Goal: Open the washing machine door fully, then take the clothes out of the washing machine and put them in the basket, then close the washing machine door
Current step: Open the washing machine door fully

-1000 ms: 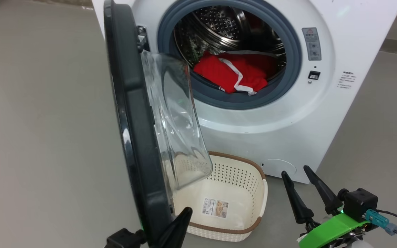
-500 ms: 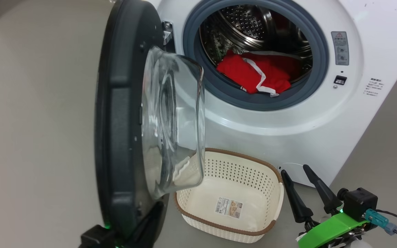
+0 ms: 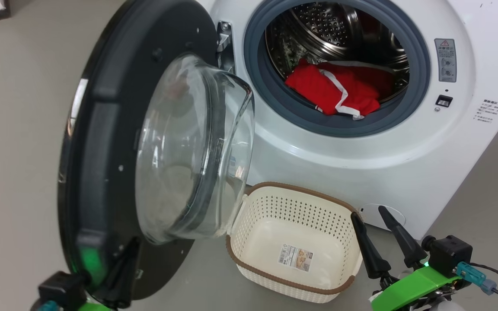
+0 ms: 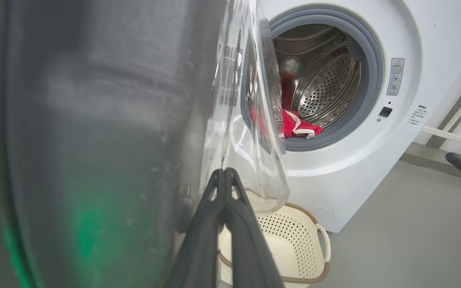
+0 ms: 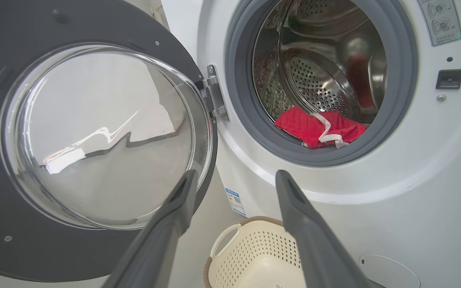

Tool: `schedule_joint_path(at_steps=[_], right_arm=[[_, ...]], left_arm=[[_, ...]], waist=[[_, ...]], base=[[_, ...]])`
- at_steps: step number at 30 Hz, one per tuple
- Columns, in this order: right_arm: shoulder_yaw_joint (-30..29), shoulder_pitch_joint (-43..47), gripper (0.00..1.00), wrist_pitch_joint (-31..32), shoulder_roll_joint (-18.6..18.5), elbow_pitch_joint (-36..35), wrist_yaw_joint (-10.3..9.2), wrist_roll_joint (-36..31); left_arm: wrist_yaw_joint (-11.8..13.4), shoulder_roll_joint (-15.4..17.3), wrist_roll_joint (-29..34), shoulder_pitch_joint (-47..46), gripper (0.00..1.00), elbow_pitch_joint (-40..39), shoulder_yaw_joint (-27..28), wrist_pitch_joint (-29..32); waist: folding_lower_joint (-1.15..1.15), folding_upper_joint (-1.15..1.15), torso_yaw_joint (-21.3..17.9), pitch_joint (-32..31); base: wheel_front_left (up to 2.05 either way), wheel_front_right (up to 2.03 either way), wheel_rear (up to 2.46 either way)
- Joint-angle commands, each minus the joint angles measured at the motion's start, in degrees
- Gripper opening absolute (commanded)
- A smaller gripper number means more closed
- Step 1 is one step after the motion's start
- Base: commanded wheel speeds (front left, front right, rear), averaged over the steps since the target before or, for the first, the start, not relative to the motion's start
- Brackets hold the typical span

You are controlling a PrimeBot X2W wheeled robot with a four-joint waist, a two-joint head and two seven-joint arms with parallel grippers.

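Grey floor (image 3: 15, 129), 2 things standing on it
From my station I see the white washing machine (image 3: 361, 164) standing at the back and 1 small cream basket (image 3: 301, 214) with a brown rim sitting upright just before its base; I can't tell whether they touch.

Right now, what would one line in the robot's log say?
door: open wide | clothes: in drum | basket: empty | left gripper: shut, at door edge | right gripper: open, beside basket
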Motion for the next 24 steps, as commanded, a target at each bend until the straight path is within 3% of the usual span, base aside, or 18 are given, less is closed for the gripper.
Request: schedule_joint_path(at_steps=[1,9,24], right_arm=[[1.06,-2.06,1.00,-0.69,0.10,-1.50,0.09,0.12],[1.15,-2.71,1.00,-0.69,0.25,-1.29,0.09,0.19],[1.11,-4.42,1.00,-0.69,-0.10,-1.37,0.09,-0.41]], left_arm=[[1.06,2.39,-0.23,-3.86,0.00,-0.74,4.01,0.03],[1.16,5.41,-1.59,-7.25,0.00,3.36,7.50,1.05],[-1.14,9.18,-2.72,-14.81,0.00,14.16,9.35,2.04]], waist=[[0.00,0.00,0.27,0.28],[0.00,0.00,1.89,0.98],[0.00,0.00,3.92,4.64]], base=[[0.00,0.00,0.00],[0.00,0.00,0.00],[0.00,0.00,0.00]])
